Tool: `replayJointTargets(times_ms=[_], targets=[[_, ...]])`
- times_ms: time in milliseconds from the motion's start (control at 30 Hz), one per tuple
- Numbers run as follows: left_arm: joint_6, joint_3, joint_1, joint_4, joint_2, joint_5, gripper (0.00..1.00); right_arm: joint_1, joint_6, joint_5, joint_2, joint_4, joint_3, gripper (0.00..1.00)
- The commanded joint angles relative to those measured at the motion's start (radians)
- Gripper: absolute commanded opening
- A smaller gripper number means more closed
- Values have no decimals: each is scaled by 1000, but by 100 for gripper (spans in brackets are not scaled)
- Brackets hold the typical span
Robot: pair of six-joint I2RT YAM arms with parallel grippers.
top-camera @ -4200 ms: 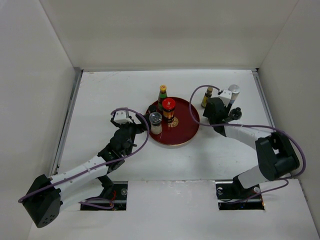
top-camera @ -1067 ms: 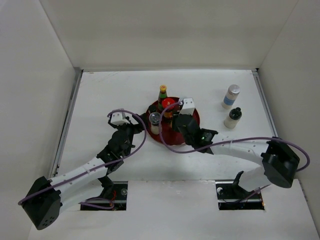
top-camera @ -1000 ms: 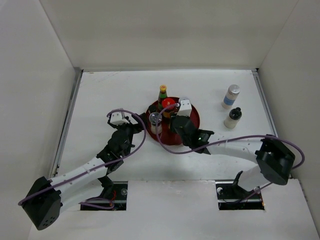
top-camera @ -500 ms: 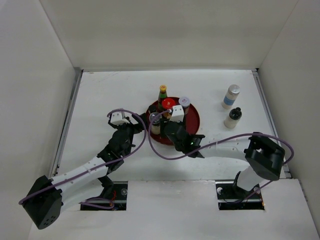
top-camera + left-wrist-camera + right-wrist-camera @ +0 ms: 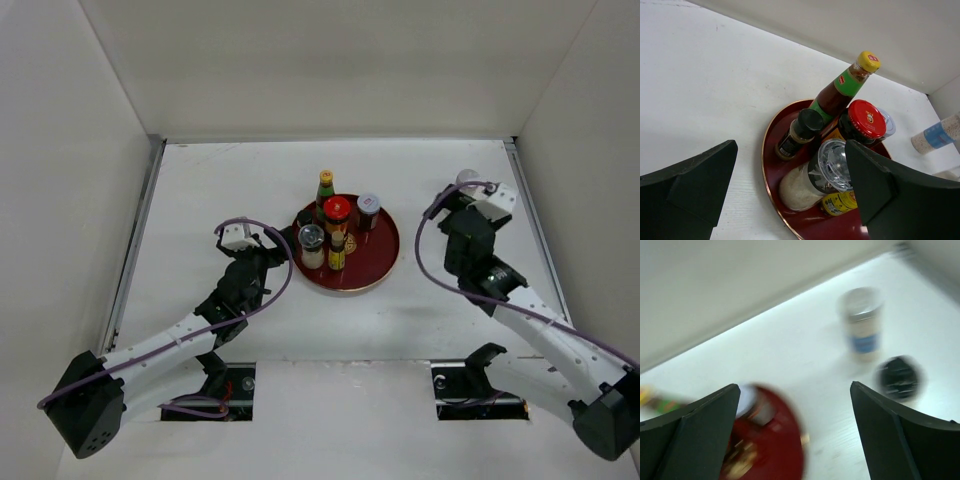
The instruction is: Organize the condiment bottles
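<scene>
1. The left gripper (image 5: 272, 243) is spread wide and empty, just beside the red tray (image 5: 375, 262).
2. The right gripper (image 5: 795, 386) is released too, near the tall white bottle (image 5: 862, 322) and the black-capped bottle (image 5: 897, 376), which stand on the surface (image 5: 220, 180).
3. The tray holds the green bottle (image 5: 325, 187), red-lidded jar (image 5: 337, 212), grey-lidded jar (image 5: 369, 208), shaker (image 5: 312, 243) and slim amber bottle (image 5: 337, 250).

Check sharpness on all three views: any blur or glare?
Right wrist: heavy motion blur, with the white bottle, black-capped bottle and red tray all smeared. Left wrist: sharp, with small highlights on the shaker top and red lid. Top external: sharp, even light, soft shadows only.
</scene>
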Motion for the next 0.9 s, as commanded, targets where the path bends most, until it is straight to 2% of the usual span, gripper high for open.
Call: replayJointTargets(times_ms=[0,100,233,433,567,667,767,867], targets=[[-14,3,-7,38,0,16,90,-194,16,25,22,-178,10,100],[-14,3,-8,36,-14,27,90,-329,-10,-104,83,-187,18,100],[-14,1,-4,41,3,28,90,-432,-9,-216,164,-157,16,100],[-14,6,-8,56,46,28,90,-520,6,-359,311,-102,59,100],[-14,3,-13,58,32,30,90,-531,14,-383,397,-83,65,93],[-15,1,-5,56,38,33,90,-528,26,-371,428,-56,49,77],[-14,3,-14,58,32,30,90,-514,23,-312,404,-46,42,53],[-15,3,-8,58,40,33,90,-434,17,-215,312,-39,15,47]])
